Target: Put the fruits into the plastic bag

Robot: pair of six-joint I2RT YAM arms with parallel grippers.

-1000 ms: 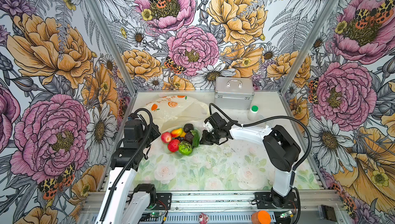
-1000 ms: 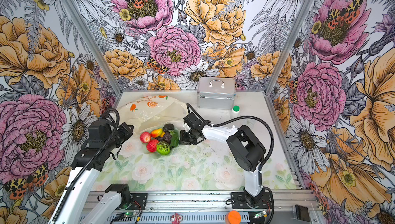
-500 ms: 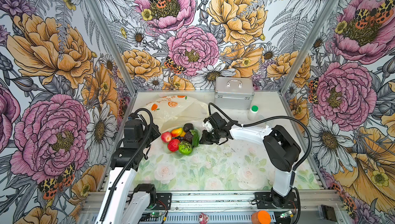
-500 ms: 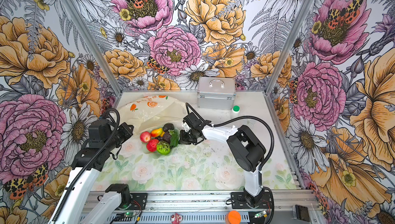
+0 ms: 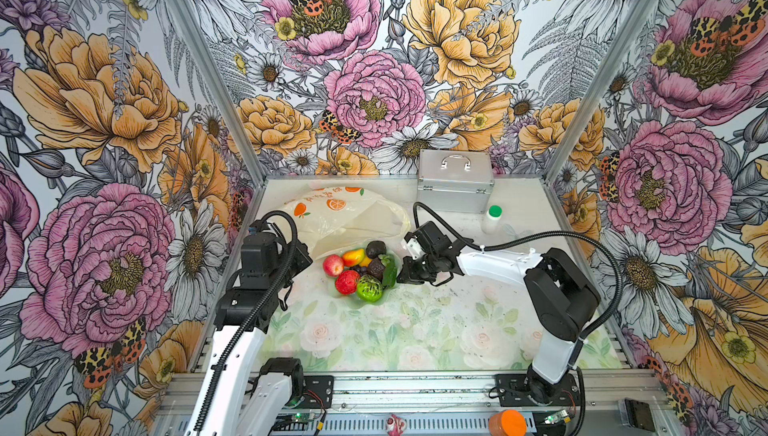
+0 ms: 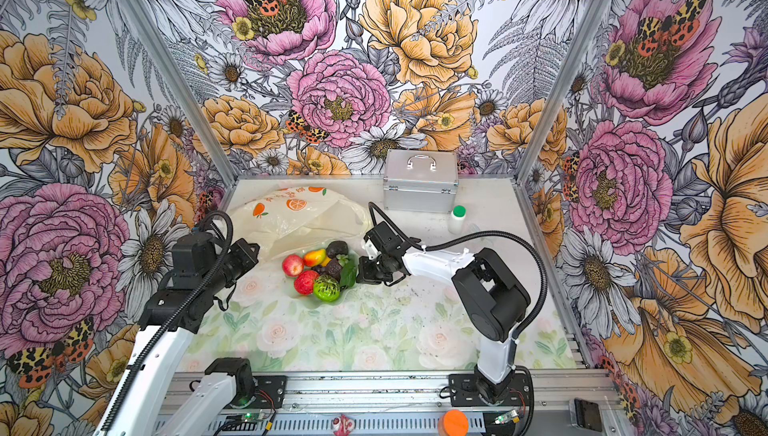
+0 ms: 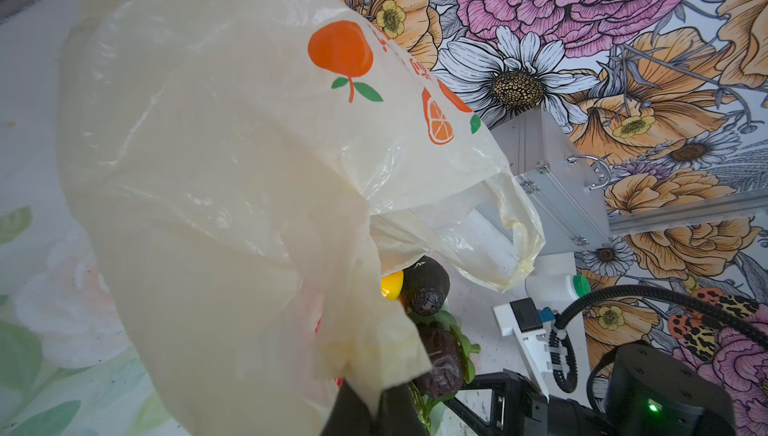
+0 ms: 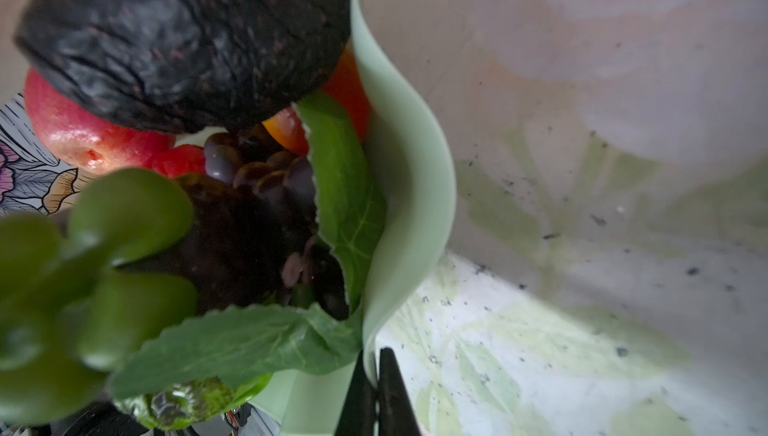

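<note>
The fruits (image 5: 359,274), bagged yet?

No. The right hand (image 8: 376,392) is pinched tight on the rim of the green dish (image 8: 407,205) they're heaped in. The left hand (image 7: 370,413) is clamped on the lip of the plastic bag (image 7: 208,143), which lies just beyond the dish.

Risk?

I'd say a steep tip or a sagging bag mouth would send them rolling onto the surface (image 5: 415,330).

Any writing?

Red characters beside the printed oranges, too small to read.
</note>
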